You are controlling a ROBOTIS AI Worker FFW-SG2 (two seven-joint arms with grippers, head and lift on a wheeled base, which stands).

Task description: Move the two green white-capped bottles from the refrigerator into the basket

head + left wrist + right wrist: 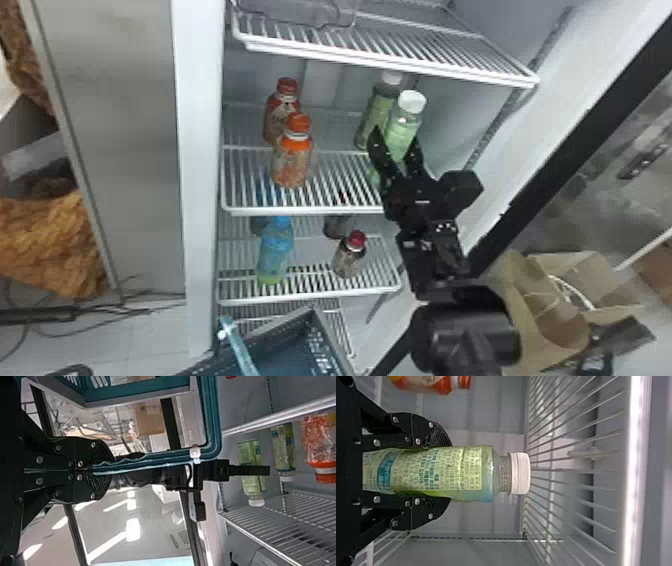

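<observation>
Fingers (424, 431) of the right black gripper (395, 136) are pinching the nearer green plastic bottle (466, 471) with a white cap, in the refrigerator (199, 150); whether its base is off the white wire shelf (300, 212), I cannot tell. Just behind it stands the second green white-capped bottle (377, 112), untouched. Farther over on that shelf are an orange-capped bottle (292, 165) and a red-capped one (281, 107). Below, the left black gripper (111, 471) is pressed onto a bar of the teal plastic basket (216, 423). Neither green bottle is in it: the first looks grasped, so both transfers remain.
</observation>
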